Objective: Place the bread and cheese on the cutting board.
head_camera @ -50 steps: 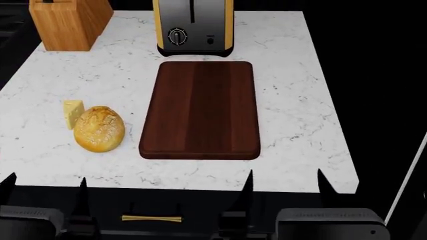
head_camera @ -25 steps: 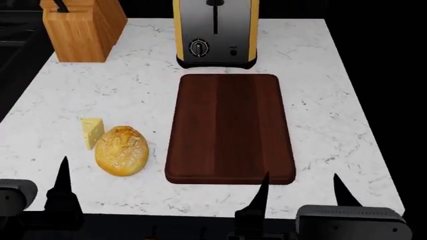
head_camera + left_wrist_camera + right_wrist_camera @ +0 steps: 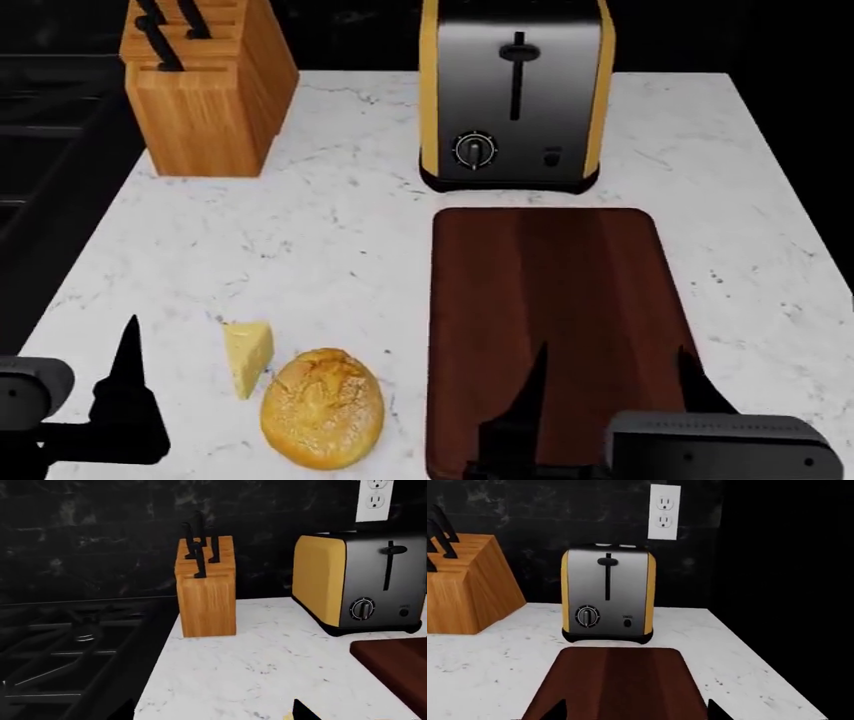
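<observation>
The bread [image 3: 322,407], a round golden-brown loaf, lies on the white marble counter at the near left. The cheese [image 3: 247,357], a small pale yellow wedge, touches its far-left side. The dark reddish-brown cutting board [image 3: 547,300] lies to their right and is bare; it also shows in the right wrist view [image 3: 617,680]. My left gripper [image 3: 54,370] is open and empty, left of the cheese; one finger is out of the head view. My right gripper [image 3: 611,385] is open and empty over the board's near end, as the right wrist view [image 3: 637,712] shows.
A yellow and steel toaster [image 3: 514,95] stands just behind the board. A light wooden knife block [image 3: 207,85] stands at the back left. A black stove [image 3: 67,650] adjoins the counter's left edge. A wall outlet [image 3: 664,512] sits above the toaster.
The head view has moved in and leftward, so everything sits lower and further right in it. Both grippers have advanced over the counter's near edge, still open.
</observation>
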You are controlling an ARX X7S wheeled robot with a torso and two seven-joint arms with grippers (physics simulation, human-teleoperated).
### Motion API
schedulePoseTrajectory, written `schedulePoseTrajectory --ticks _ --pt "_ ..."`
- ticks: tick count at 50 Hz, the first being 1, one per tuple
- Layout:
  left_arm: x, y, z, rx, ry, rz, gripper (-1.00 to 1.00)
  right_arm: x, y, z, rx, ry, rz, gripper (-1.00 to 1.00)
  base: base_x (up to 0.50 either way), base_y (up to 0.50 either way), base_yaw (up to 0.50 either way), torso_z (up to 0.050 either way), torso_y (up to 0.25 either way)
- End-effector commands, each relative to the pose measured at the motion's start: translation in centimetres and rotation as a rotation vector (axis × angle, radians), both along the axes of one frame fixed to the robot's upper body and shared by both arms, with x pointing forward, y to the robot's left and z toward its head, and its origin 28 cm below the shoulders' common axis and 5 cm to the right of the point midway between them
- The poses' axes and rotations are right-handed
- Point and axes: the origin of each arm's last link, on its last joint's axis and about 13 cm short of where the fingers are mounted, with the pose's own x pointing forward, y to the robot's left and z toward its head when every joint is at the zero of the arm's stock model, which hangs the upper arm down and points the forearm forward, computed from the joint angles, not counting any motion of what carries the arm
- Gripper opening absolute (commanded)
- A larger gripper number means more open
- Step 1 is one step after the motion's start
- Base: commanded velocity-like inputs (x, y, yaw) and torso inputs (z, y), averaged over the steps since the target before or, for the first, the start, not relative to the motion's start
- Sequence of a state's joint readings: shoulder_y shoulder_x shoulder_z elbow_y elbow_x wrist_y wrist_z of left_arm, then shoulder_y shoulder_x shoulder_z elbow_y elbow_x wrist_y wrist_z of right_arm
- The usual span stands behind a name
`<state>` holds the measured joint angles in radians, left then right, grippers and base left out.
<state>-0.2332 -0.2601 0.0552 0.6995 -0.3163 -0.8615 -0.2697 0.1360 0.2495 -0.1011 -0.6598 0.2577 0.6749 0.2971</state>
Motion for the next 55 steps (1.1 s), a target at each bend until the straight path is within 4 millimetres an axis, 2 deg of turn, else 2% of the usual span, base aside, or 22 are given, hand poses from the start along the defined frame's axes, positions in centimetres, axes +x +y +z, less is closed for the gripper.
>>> schedulePoseTrajectory --ticks 1,12,18,22,25,27,32,33,35,37,41,45,55 --pt "0.0 -0.1 0.0 -0.013 0.013 -0.013 1.0 -0.1 -0.3 0.1 0.004 -0.001 -0.001 1.0 0.32 0.21 0.0 0.0 0.0" --pt "-0.2 -0.3 -0.2 0.001 0.029 -0.033 1.0 -0.3 -0.3 0.4 0.001 0.009 0.012 1.0 0.26 0.14 0.0 0.0 0.001" --pt "-0.1 -0.2 -0.4 0.006 0.039 -0.031 1.0 -0.8 -0.3 1.4 -0.02 0.055 0.062 1.0 0.0 0.0 0.0 0.0 0.0" --pt "-0.1 -0.3 -0.5 -0.004 0.045 -0.028 1.0 -0.9 -0.5 3.1 -0.07 0.1 0.108 1.0 0.0 0.0 0.0 0.0 0.0" --pt "-0.1 -0.3 -0.4 -0.004 0.048 -0.03 1.0 -1.0 -0.5 5.7 -0.017 0.092 0.166 1.0 0.0 0.0 0.0 0.0 0.0" --pt "-0.2 -0.1 -0.5 -0.006 0.051 -0.024 1.0 -0.8 -0.6 7.3 -0.046 0.098 0.192 1.0 0.0 0.0 0.0 0.0 0.0" --pt "-0.2 0.0 -0.6 -0.008 0.055 -0.019 1.0 0.0 -0.5 8.7 0.006 0.187 0.319 1.0 0.0 0.0 0.0 0.0 0.0" --pt "-0.2 0.1 -0.7 0.011 0.06 -0.013 1.0 0.3 -0.6 9.0 0.069 0.21 0.287 1.0 0.0 0.0 0.0 0.0 0.0" --pt "-0.2 0.1 -0.7 0.007 0.057 -0.011 1.0 0.0 -0.2 10.0 0.029 0.256 0.401 1.0 0.0 0.0 0.0 0.0 0.0" --pt "-0.2 0.2 -0.5 0.003 0.055 -0.01 1.0 0.0 0.0 10.5 0.022 0.279 0.419 1.0 0.0 0.0 0.0 0.0 0.0" --pt "-0.4 0.3 -0.2 0.01 0.043 -0.011 1.0 0.2 0.6 10.4 -0.069 0.424 0.53 1.0 0.0 0.0 0.0 0.0 0.0" --pt "-0.4 0.3 -0.1 0.012 0.037 -0.011 1.0 0.9 1.1 10.1 -0.106 0.495 0.576 1.0 0.0 0.0 0.0 0.0 0.0" --pt "-0.5 0.3 0.3 0.0 0.025 -0.014 1.0 1.9 2.3 10.2 -0.102 0.631 0.653 1.0 0.0 0.0 0.0 0.0 0.0"
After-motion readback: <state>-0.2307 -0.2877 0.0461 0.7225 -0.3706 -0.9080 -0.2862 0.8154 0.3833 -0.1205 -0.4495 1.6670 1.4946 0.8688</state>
